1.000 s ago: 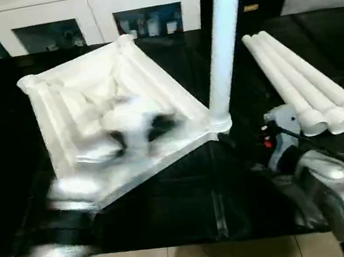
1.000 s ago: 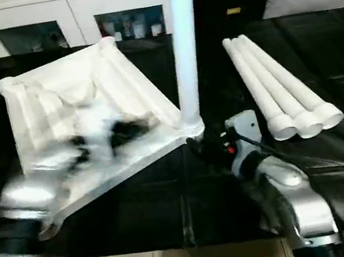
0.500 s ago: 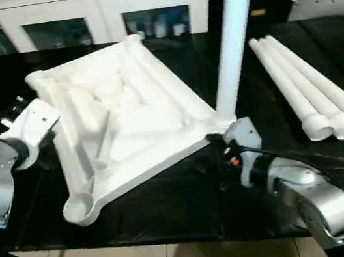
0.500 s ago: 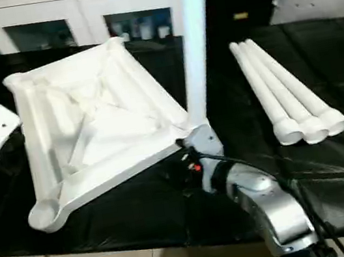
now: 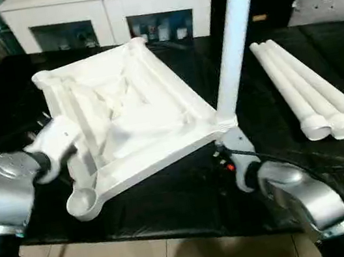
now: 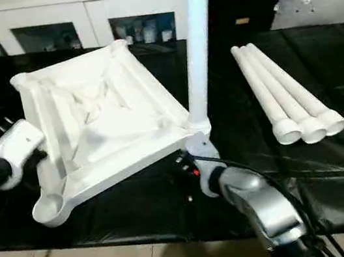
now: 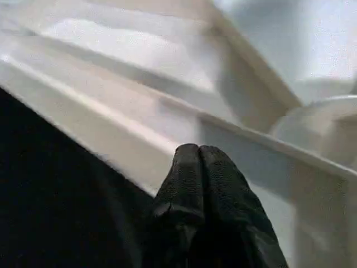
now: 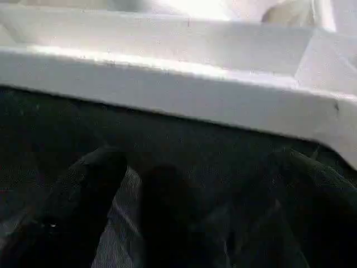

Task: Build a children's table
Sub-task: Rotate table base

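**One leg in, three still waiting**

I am judging the build about a quarter done. The white square plastic tabletop (image 5: 127,119) is lying ribbed side up on the black mat-covered surface (image 5: 171,201), with one white tapered tubular leg (image 5: 233,39) standing in its corner socket at three o'clock. Three more white legs (image 5: 312,95) are lying together further toward three o'clock, well apart from the top.

My left gripper (image 7: 198,159) is clenched with nothing in it, its tips pressing up against the top's outer wall at nine o'clock. My right gripper (image 8: 195,190) is spread wide and holding nothing, hovering low over the mat just beside the corner carrying the fitted leg.
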{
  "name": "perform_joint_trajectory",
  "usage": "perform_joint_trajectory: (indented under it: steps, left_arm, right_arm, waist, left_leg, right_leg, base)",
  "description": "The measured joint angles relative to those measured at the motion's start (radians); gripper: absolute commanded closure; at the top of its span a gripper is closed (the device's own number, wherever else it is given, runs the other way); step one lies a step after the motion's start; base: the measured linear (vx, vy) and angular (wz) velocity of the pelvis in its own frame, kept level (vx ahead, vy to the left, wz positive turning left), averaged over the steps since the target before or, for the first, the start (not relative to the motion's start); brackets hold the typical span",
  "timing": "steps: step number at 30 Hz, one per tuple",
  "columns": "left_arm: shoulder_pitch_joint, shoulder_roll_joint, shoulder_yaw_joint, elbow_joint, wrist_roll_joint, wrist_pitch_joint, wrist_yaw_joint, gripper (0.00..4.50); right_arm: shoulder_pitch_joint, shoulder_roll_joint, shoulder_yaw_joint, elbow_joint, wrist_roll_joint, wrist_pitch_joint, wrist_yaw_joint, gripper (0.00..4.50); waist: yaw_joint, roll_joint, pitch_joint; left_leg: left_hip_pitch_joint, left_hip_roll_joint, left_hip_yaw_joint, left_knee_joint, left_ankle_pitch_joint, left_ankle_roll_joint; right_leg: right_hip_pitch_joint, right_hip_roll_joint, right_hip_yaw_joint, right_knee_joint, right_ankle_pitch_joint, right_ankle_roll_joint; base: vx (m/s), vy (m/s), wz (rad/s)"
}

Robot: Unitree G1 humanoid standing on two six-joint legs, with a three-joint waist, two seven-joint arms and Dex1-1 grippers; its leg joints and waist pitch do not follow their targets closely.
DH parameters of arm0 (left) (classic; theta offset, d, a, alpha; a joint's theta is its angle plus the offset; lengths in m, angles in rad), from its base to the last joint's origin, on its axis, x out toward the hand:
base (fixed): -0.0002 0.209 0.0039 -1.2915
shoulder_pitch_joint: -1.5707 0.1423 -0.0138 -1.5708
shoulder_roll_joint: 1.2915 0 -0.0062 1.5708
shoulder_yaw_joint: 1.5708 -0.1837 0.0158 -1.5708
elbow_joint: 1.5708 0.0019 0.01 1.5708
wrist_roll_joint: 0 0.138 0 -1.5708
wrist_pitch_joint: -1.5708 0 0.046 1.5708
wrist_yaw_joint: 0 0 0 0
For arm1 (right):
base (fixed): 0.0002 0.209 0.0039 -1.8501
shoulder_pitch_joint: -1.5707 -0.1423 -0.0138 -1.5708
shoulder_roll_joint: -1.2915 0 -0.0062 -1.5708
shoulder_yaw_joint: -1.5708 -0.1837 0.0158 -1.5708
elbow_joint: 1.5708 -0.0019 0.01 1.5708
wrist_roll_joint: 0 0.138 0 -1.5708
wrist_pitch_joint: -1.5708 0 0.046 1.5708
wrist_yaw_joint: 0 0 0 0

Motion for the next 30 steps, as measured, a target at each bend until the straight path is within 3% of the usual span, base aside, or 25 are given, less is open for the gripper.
perform_joint_trajectory:
  steps: [8,13,17,24,30]
  left_arm:
    - [0.036,0.008,-0.055,-0.015,-0.04,0.02,-0.109,4.45]
    - [0.07,0.045,-0.099,-0.13,-0.109,0.058,-0.248,4.45]
    - [0.094,0.035,-0.12,-0.206,-0.183,0.08,-0.325,4.45]
    - [0.073,-0.101,-0.163,-0.26,-0.261,0.126,-0.352,4.45]
    - [-0.051,-0.26,-0.184,-0.107,-0.233,0.048,-0.214,4.45]
  right_arm:
    - [-0.103,0.066,-0.001,0.171,-0.038,-0.086,-0.062,0.0]
    - [-0.172,0.076,-0.015,0.301,-0.062,-0.141,-0.111,0.0]
    - [-0.199,0.074,-0.035,0.377,-0.078,-0.18,-0.122,0.0]
    - [-0.25,0.063,-0.078,0.48,-0.099,-0.239,-0.169,0.0]
    - [-0.267,0.063,-0.106,0.507,-0.102,-0.262,-0.197,0.0]
  waist:
    - [0.0,0.001,0.0]
    - [-0.002,0.001,0.0]
    - [-0.018,0.001,-0.001]
    - [-0.037,0.001,-0.001]
    - [-0.037,0.002,0.0]
  left_leg:
    - [0.0,0.0,0.0,0.0,0.0,0.0]
    - [0.0,0.0,0.0,0.001,0.0,0.0]
    - [0.0,0.0,0.0,0.001,0.0,0.0]
    - [0.0,0.0,0.0,0.001,0.0,0.0]
    - [-0.001,0.0,0.0,0.003,0.0,-0.001]
  right_leg:
    - [0.0,0.0,0.0,0.0,0.0,-0.001]
    - [0.0,0.0,0.001,0.0,0.001,-0.001]
    - [0.0,0.0,0.001,0.0,0.001,-0.001]
    - [0.0,0.001,0.001,0.001,0.001,-0.002]
    - [0.0,0.001,0.001,0.001,0.004,-0.002]
  base:
    - [0.0,0.0,0.0]
    - [0.0,0.0,0.0]
    - [0.0,0.0,0.0]
    - [0.0,0.0,0.0]
    - [0.0,0.0,0.0]
